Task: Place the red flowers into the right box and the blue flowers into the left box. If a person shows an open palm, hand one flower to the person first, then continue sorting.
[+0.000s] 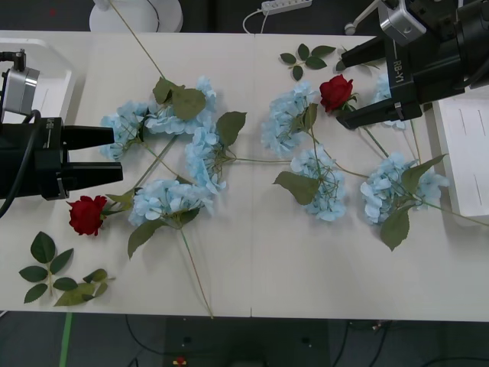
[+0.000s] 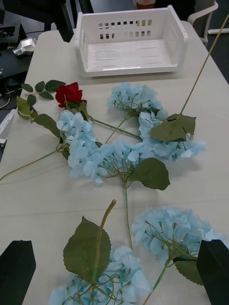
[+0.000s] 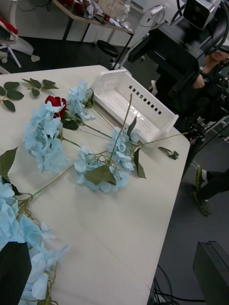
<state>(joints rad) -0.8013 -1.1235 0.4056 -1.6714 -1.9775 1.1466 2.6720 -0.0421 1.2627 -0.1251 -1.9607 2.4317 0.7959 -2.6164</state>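
Across white table: blue flowers spread in loose clusters from left to right, stems crossing. At far left edge, left box; at far right edge, right box; both without flowers. Left gripper beside blue clusters, jaws wide, holding nothing. Right gripper straddling one of the red flowers, jaws wide, not gripping. Second rose near left gripper. Loose leaf sprigs at near left corner.
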